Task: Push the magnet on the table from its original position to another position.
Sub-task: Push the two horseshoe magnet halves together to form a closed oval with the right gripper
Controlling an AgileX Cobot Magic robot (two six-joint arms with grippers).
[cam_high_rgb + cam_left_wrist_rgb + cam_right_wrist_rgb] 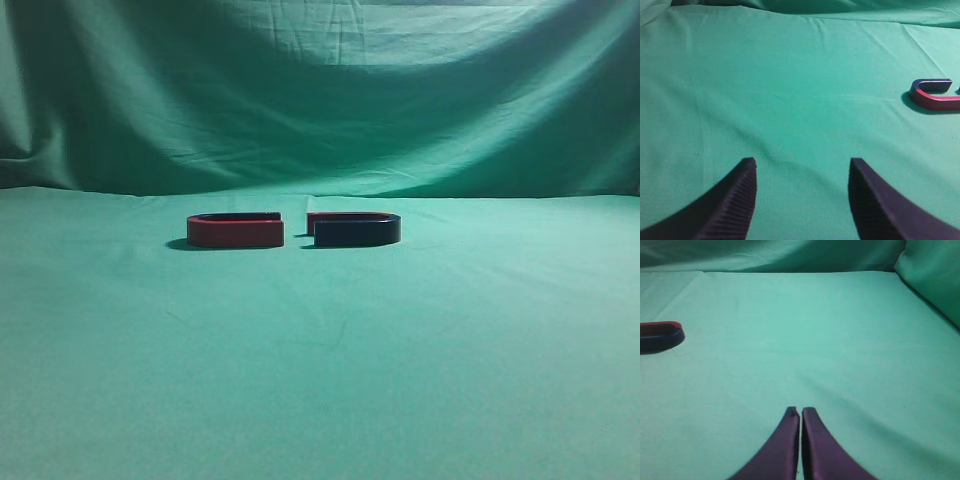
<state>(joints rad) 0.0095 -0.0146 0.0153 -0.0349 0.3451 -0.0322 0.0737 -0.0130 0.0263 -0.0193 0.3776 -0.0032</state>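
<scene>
The magnet [357,230] is a flat U-shaped piece with a dark navy-black near side and a thin red far arm. It lies on the table [320,350] just right of centre, its open end facing left. It also shows at the left edge of the right wrist view [660,337]. My right gripper [800,411] is shut and empty, well to the right of the magnet. My left gripper [802,162] is open and empty over bare cloth. Neither gripper shows in the exterior view.
A second U-shaped magnet with a red near side [235,231] lies just left of the first, open end facing it across a small gap. It shows at the right edge of the left wrist view [936,95]. A draped green backdrop [320,90] rises behind.
</scene>
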